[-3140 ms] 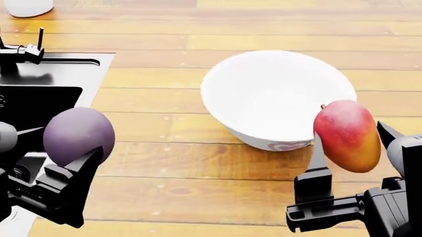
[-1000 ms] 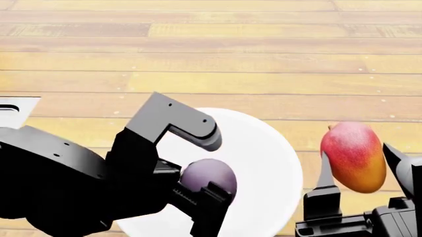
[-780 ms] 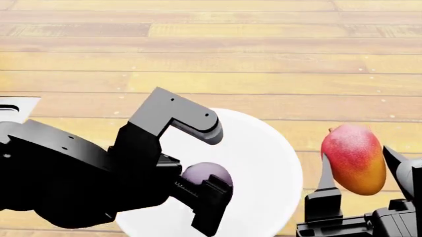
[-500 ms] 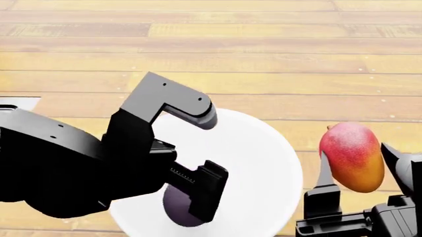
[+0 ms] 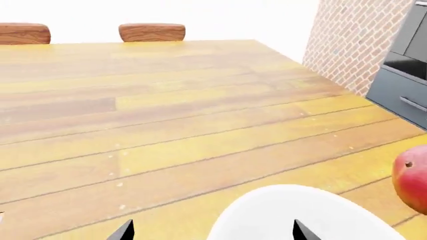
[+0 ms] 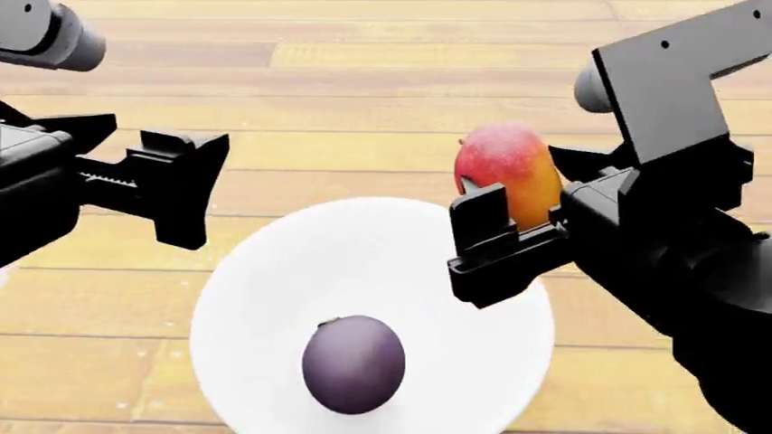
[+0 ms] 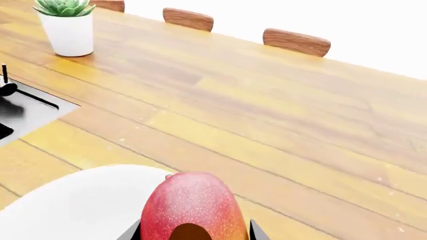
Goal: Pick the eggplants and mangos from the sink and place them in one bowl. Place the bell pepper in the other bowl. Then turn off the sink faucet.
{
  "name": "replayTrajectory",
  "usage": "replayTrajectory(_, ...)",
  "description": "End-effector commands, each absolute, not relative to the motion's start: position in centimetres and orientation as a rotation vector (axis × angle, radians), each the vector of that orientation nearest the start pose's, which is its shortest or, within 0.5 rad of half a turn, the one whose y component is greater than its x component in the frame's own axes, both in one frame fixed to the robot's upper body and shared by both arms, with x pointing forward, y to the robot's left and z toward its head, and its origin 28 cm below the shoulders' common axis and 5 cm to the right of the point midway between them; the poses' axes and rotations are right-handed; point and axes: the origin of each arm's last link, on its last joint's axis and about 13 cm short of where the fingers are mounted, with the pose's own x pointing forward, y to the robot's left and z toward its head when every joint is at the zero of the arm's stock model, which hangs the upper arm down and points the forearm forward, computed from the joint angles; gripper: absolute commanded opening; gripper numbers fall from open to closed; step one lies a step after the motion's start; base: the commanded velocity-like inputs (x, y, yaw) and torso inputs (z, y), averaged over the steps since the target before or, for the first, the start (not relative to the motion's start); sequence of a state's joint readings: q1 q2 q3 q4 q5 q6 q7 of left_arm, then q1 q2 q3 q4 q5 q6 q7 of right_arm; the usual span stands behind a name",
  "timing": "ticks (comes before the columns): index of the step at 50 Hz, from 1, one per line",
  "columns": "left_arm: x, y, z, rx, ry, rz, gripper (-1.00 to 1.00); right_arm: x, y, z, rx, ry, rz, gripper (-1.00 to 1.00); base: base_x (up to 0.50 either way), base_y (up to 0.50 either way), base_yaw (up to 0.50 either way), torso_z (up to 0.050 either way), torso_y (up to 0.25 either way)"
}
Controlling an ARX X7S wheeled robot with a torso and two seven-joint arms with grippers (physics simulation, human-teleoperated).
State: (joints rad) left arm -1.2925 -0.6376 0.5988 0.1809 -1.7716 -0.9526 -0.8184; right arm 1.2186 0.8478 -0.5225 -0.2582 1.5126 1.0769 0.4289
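Observation:
A purple eggplant (image 6: 353,363) lies loose inside the white bowl (image 6: 471,271). My left gripper (image 6: 127,113) hangs open and empty above the bowl's left side; in the left wrist view its tips (image 5: 212,232) straddle the bowl's rim (image 5: 293,212). My right gripper (image 6: 513,185) is shut on a red-orange mango (image 6: 507,172), held upright over the bowl's far right rim. The right wrist view shows that mango (image 7: 193,210) between the fingers, with the bowl (image 7: 80,205) just beside it. The mango (image 5: 412,177) also shows at the left wrist view's edge. The bell pepper is out of view.
A corner of the sink's steel rim (image 7: 30,107) with a dark part of the faucet (image 7: 5,89) shows in the right wrist view. A white pot with a green plant (image 7: 67,30) stands behind it. Wooden chair backs (image 7: 297,41) line the counter's far edge.
My left gripper opened and let the eggplant drop into the bowl, then rose and pulled away to the left. My right gripper carried the mango up and left, over the bowl.

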Motion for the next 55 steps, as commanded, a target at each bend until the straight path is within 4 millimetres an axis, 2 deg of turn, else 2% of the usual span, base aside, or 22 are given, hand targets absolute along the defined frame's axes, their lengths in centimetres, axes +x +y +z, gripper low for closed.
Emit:
replayTrajectory(1,22.9,24.8,30.4,-0.075,0.154,-0.244,1.0,30.7,-13.5,30.8,-0.225,0.411,0.601,-1.0,0.0,0.0,0.0,0.0,0.0)
replayTrajectory(6,22.3,25.3,29.8,-0.082,0.148,-0.226,1.0,32.1,-12.5,30.5,-0.211,0.451,0.654,-1.0,0.0,0.0,0.0,0.0,0.0)
replayTrajectory(12,22.0,26.1,29.4,-0.096,0.139,-0.207,1.0,33.2,-11.8,28.6,-0.198,0.551,0.69,-1.0,0.0,0.0,0.0,0.0,0.0)
replayTrajectory(23,21.9,26.8,28.3,-0.117,0.147,-0.2,1.0,32.5,-11.7,27.4,-0.193,0.643,0.639,-1.0,0.0,0.0,0.0,0.0,0.001)
replayTrajectory(35,21.9,27.1,27.8,-0.123,0.154,-0.192,1.0,32.8,-12.2,26.3,-0.169,0.672,0.589,-1.0,0.0,0.0,0.0,0.0,0.0)
replayTrajectory(46,21.9,27.2,27.7,-0.122,0.158,-0.193,1.0,33.3,-12.0,25.0,-0.151,0.701,0.613,-1.0,0.0,0.0,0.0,0.001,0.0)
replayTrajectory(53,22.0,27.1,27.7,-0.129,0.157,-0.191,1.0,33.5,-12.1,25.1,-0.147,0.693,0.606,-1.0,0.0,0.0,0.0,0.0,0.0)
replayTrajectory(54,22.0,27.1,27.7,-0.13,0.157,-0.19,1.0,33.5,-12.1,25.2,-0.151,0.689,0.602,1.0,0.0,0.0,0.0,0.0,0.0)
replayTrajectory(55,22.0,27.1,27.7,-0.129,0.156,-0.191,1.0,33.5,-12.1,25.2,-0.15,0.688,0.6,1.0,0.0,0.0,0.0,0.0,0.0)
